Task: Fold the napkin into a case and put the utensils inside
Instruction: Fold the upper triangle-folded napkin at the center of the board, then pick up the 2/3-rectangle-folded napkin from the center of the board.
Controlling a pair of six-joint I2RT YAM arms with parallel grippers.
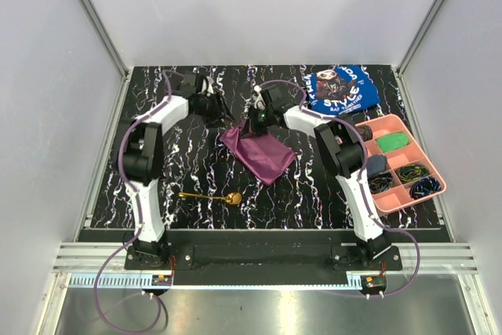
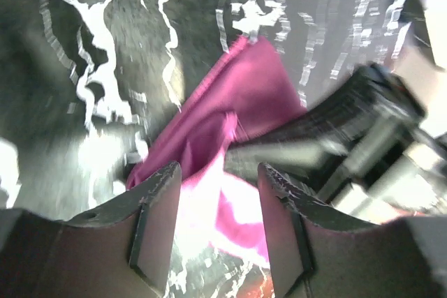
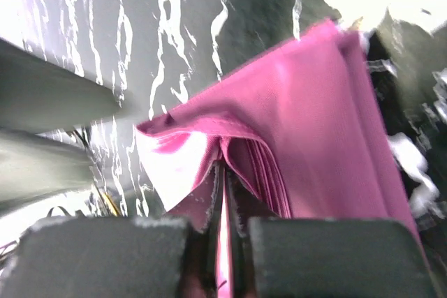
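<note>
Overhead camera looks down across the whole table (image 1: 307,194); both wrist cameras look close at the napkin (image 1: 260,156).

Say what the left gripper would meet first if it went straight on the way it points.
Probably the napkin, directly ahead of the open jaws of the left gripper; depth is unclear.

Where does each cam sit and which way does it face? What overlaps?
Top external: above and behind the bases, looking down on the table; both arms show whole, with the left gripper, right gripper, spoon, pink tray and blue cloth.
Left wrist: on the left arm, looking down between its own open fingers at the napkin.
Right wrist: on the right arm, looking along its own fingers, shut on a napkin edge.
Shared: all three see the napkin; only the top view shows the spoon.
</note>
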